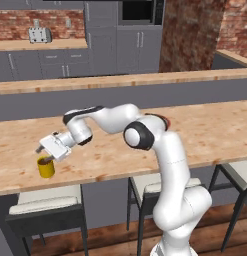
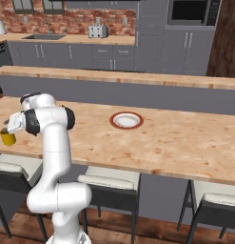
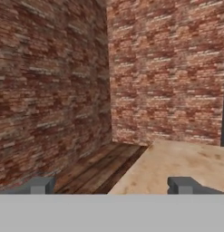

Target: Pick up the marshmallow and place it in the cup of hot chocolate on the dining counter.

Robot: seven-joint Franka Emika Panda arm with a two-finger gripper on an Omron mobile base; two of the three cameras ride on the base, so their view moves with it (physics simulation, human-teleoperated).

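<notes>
- While the two dark fingers [image 3: 41,186] stand wide apart at the bottom of the hand view, nothing sits between them; beyond them lie the desk's end, a plank floor [image 3: 93,167] and brick walls [image 3: 50,90].
- From the left base view the gripper [image 1: 41,150] hangs just above the cup of hot chocolate [image 1: 45,167], level rather than pointing down.
- That yellow cup stands upright near the front edge of the desk [image 1: 205,135], at its left end.
- No marshmallow can be made out; whether it lies inside the cup I cannot tell.
- Well to the right, a white plate with a red rim [image 2: 126,120] rests on the desk.
- Pale-seated stools [image 2: 109,178] stand under the front edge.
</notes>
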